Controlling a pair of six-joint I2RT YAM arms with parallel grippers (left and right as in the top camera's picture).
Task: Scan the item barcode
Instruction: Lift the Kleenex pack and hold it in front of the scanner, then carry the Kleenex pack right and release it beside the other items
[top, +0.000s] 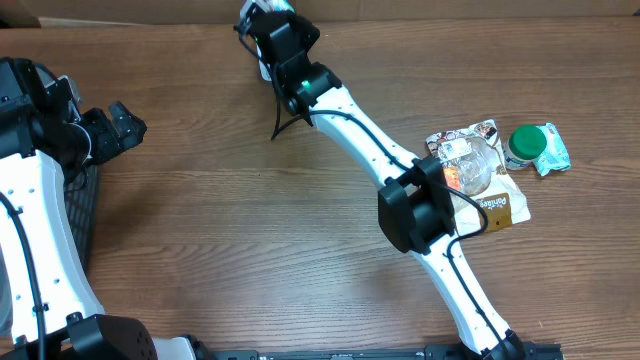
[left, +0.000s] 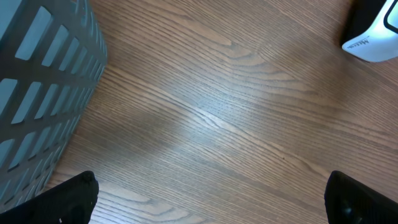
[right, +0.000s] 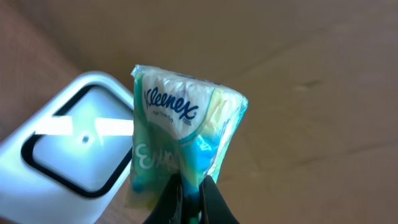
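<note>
**Show the scanner every face**

The right gripper (right: 189, 198) pinches the Kleenex pack (right: 180, 137) by its lower end. The scanner (right: 81, 146) stands at the pack's nine o'clock, window lit. No barcode shows on the near face, so a slow wrist roll close to the glass seems best. The left gripper (left: 214, 208) hangs spread wide and empty, with a grey basket (left: 37, 93) at its ten o'clock.

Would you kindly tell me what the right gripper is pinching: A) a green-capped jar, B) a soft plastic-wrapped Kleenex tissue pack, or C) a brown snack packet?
B: the right gripper is shut on the lower edge of the plastic-wrapped Kleenex tissue pack, beside the white scanner.
</note>
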